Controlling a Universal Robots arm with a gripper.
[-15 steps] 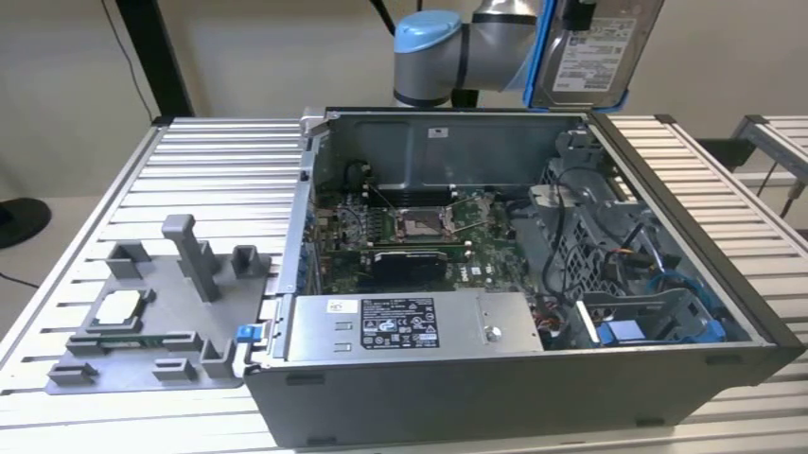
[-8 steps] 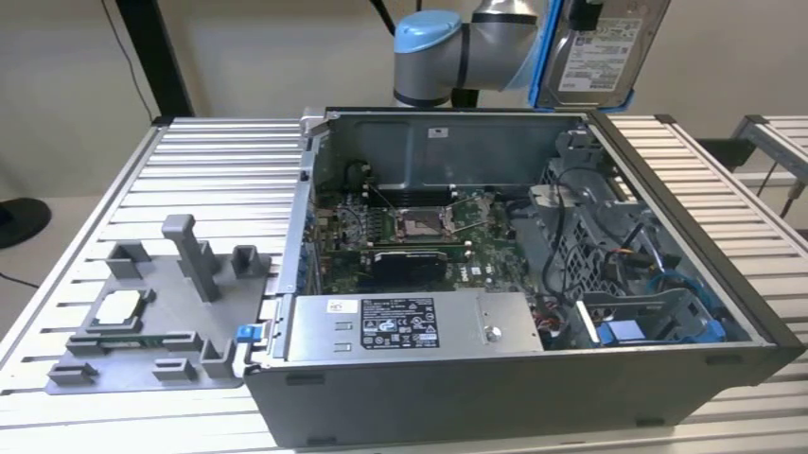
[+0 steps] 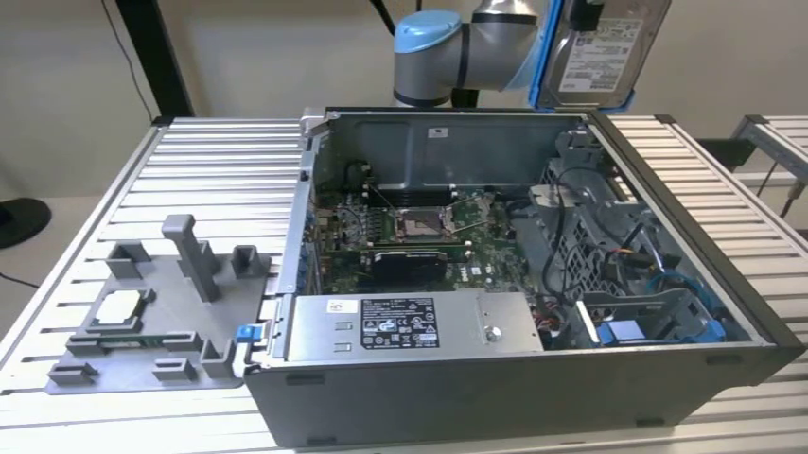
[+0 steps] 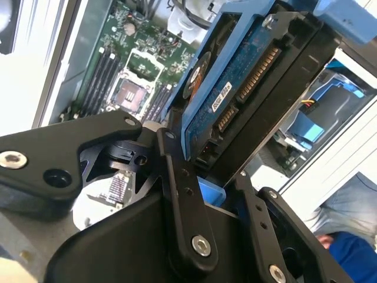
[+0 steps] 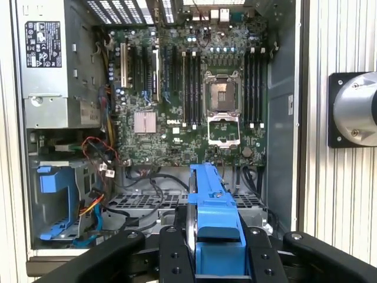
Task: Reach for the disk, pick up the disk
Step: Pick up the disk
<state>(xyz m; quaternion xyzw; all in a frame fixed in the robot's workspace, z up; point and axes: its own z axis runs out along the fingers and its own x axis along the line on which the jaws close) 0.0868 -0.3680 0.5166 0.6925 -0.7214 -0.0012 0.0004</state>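
Disk point(image 3: 604, 52), in the exterior view, hangs above the far rim of the open computer case point(image 3: 531, 397), its white label facing the camera and its blue bracket running down one edge; its long axis stands roughly upright and its upper part is cut off by the frame. The gripper holding it is hidden there but for a black fingertip, and of the arm only a grey and blue elbow joint point(image 3: 436, 52) shows just beside the disk, also above the case's far wall. A grey fixture tray point(image 3: 158, 312) lies on the slatted table point(image 3: 215, 161), right beside the case on the exterior view's left. In the second wrist view, the gripper point(image 4: 203, 150) has its black fingers point(image 4: 177, 194) clenched on the disk's lower end, circuit-board side and connectors showing, the disk tilting away over the motherboard point(image 4: 126, 79). In the first wrist view, the disk is seen edge-on, blue bracket point(image 5: 215, 227) clamped between the fingers, above the case's drive cage point(image 5: 141, 203).
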